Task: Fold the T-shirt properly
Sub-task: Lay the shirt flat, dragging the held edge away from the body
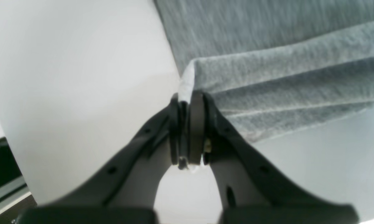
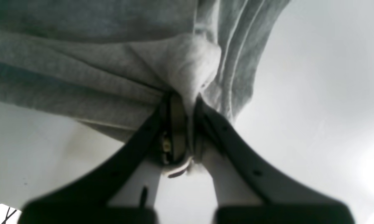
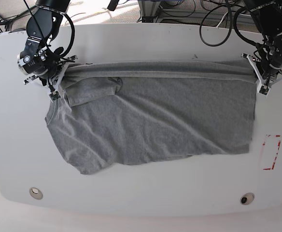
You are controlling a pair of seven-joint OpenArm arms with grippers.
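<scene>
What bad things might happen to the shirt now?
The left gripper pinches only a thin edge of the T-shirt, so it might slip out. The right gripper holds a bunched wad, so the fold could come out lumpy. The wrinkled lower part might drag crooked on the table.

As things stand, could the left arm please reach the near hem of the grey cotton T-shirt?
Probably not yet: the left gripper has its jaws shut on the far edge of the grey cotton T-shirt, so it would have to let go first. Otherwise the white table looks unobstructed.
</scene>
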